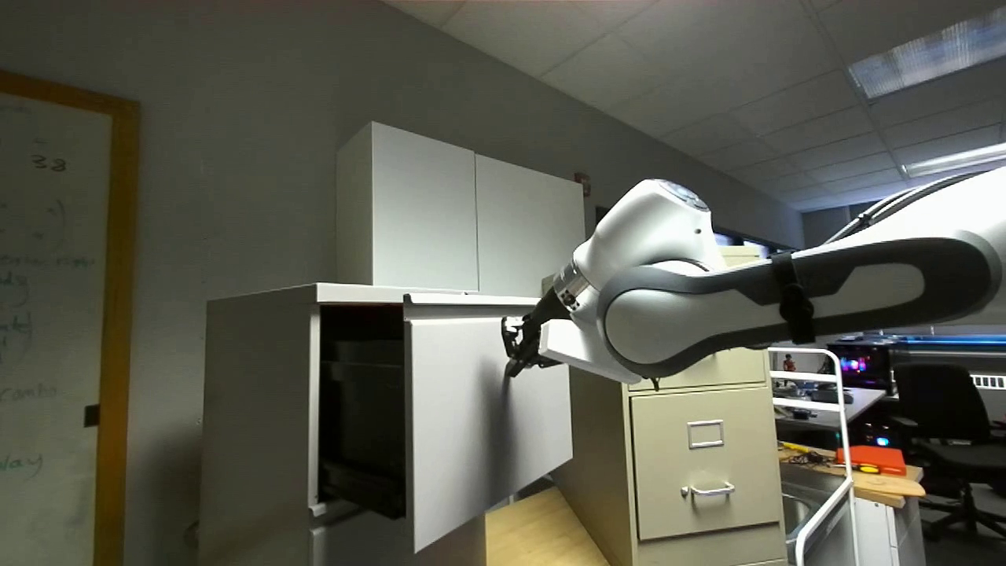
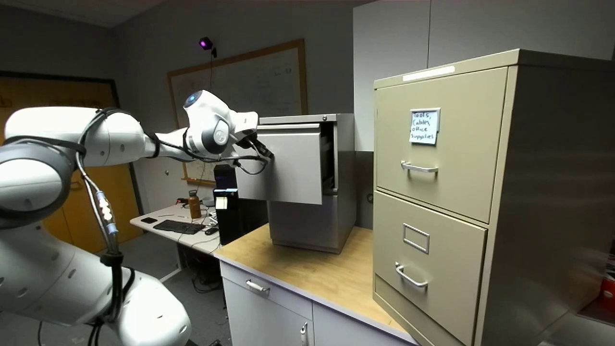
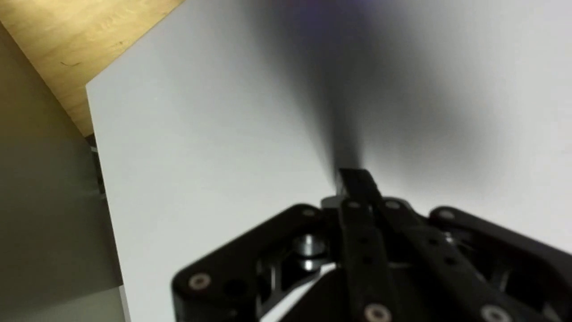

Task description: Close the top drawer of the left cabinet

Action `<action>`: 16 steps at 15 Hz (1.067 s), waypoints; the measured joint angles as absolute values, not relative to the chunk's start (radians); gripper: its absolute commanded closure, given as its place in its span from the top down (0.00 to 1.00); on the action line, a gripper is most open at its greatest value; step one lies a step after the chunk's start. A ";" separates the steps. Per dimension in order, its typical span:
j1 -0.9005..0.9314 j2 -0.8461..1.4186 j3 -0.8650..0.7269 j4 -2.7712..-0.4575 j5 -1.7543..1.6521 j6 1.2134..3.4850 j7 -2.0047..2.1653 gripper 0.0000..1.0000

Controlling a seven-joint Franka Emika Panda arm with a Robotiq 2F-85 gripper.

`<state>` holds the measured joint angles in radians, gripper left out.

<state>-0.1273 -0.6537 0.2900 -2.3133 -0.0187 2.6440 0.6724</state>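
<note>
1. Drawer (image 2: 293, 170), top one of the light-grey filing cabinet (image 2: 307, 221): partly out, dark interior (image 1: 361, 409) showing at nine o'clock of its flat white front (image 1: 487, 432) in an exterior view.
2. Cabinet stands on the wooden desk (image 2: 307, 266); beige filing cabinet (image 2: 473, 197) at three o'clock of it in both exterior views, set apart.
3. Robotiq gripper (image 3: 355, 183): jaws closed together, nothing seen between them. Tips face the drawer front, about one o'clock of its centre in an exterior view. In the wrist view a shadow (image 3: 357, 89) narrows right up to them; touching or just short, cannot tell for sure.
4. Step in hand, as I judge it: the closing push, at or about the point of contact. Drawer not yet home.
5. Next move likely calls for a steady, straight shove along the drawer's travel, jaws together, until the front sits flush with the cabinet body. Tips look near mid-width, so skewing seems a small risk; sliding on the smooth panel a bigger one. Ease off as it seats.
</note>
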 measured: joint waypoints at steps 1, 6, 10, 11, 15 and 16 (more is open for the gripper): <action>-0.136 -0.647 0.301 -2.316 -0.019 2.673 0.681 0.00; -0.162 -0.575 0.345 -2.280 -0.019 2.745 0.696 0.00; -0.184 -0.475 0.380 -2.179 -0.026 2.744 0.721 0.00; -0.189 -0.449 0.389 -2.150 -0.034 2.743 0.729 0.00; -0.231 -0.337 0.443 -2.016 -0.110 2.728 0.794 0.00; -0.253 -0.306 0.466 -1.975 -0.135 2.714 0.814 0.00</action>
